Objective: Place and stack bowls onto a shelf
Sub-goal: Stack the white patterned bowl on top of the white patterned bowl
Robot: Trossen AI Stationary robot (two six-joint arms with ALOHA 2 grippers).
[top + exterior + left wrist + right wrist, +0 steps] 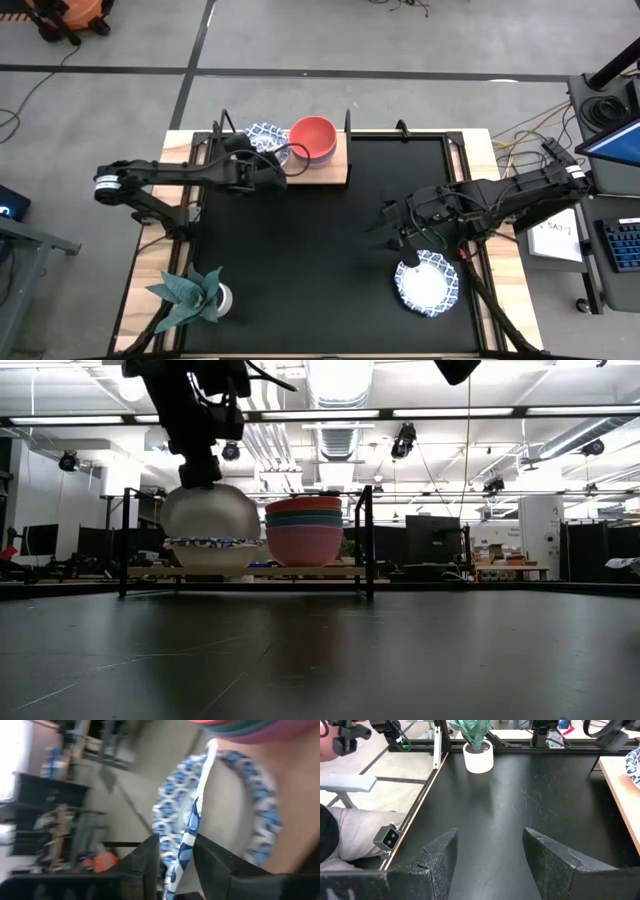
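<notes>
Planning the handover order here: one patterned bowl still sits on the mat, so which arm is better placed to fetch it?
The right. Its hand, fingers open and empty, hangs near the patterned bowl on the mat. The left hand is across the table at the shelf, shut on another patterned bowl.

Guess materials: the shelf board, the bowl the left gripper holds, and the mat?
Shelf: light-brown board with a wood look, on thin black posts, likely metal. Bowl held by the left gripper, white with a blue-patterned rim: smooth and slightly shiny, so glazed ceramic or melamine; cannot tell which. Mat: black and matte, fine scratches in the right wrist view, probably rubber or vinyl.
</notes>
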